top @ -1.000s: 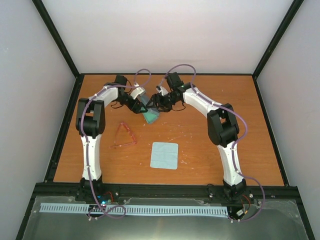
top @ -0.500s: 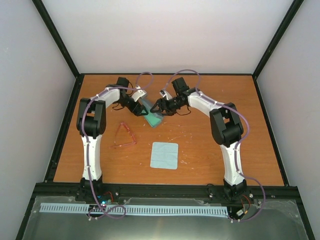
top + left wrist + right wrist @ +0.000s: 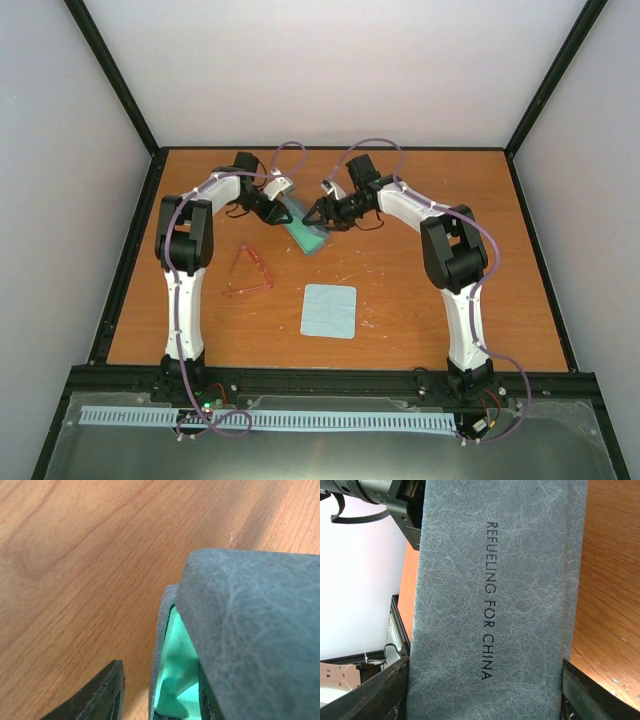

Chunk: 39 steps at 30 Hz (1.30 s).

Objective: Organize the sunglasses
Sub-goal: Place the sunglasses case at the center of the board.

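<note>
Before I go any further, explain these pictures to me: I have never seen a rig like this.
These are two robot arms, the left arm and the right arm, bolted at the near edge of a wooden table. The wide picture looks down from above and behind them; the two close-ups come from cameras on the wrists. On the table lie the red-pink sunglasses, untouched, and a light-blue cloth. Farther back, both arms meet at a grey-blue case with green lining. The right arm's fingers clamp the case across its width. One of the left arm's fingers sits just beside the case's open edge; whether that arm grips it cannot be told.
</note>
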{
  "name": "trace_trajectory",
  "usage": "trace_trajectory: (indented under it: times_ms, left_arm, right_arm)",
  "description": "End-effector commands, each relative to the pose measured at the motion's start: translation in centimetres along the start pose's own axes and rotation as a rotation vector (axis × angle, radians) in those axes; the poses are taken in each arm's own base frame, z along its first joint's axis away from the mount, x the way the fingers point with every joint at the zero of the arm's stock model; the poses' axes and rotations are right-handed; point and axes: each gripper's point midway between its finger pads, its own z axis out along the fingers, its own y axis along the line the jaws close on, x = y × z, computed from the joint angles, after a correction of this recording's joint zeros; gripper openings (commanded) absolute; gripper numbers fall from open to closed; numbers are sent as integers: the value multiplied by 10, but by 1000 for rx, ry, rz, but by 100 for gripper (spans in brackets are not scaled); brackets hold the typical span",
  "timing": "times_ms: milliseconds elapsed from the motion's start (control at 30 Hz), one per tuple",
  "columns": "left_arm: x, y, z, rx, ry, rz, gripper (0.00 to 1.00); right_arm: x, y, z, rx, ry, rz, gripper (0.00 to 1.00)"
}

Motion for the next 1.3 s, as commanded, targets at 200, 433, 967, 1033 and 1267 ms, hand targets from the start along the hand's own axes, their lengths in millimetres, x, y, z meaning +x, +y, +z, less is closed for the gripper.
trace_trajectory:
  times_ms: [200, 433, 967, 1033, 1267]
  left_arm:
    - [7, 14, 16, -23, 37, -21, 6]
    - [4, 14, 3, -68, 43, -89, 0]
    - [-15, 17, -18, -133, -20, -346, 0]
    - [-14, 22, -16, -151, -11, -382, 0]
    - [-1, 50, -16, -329, 63, -444, 0]
  right_arm:
    - [0, 86, -19, -261, 8, -267, 36]
    - [-14, 61, -22, -151, -54, -229, 73]
    - [-48, -18, -106, 295, -298, -113, 100]
    - [-45, -25, -108, 338, -301, -80, 100]
    - [-21, -47, -74, 487, -201, -19, 100]
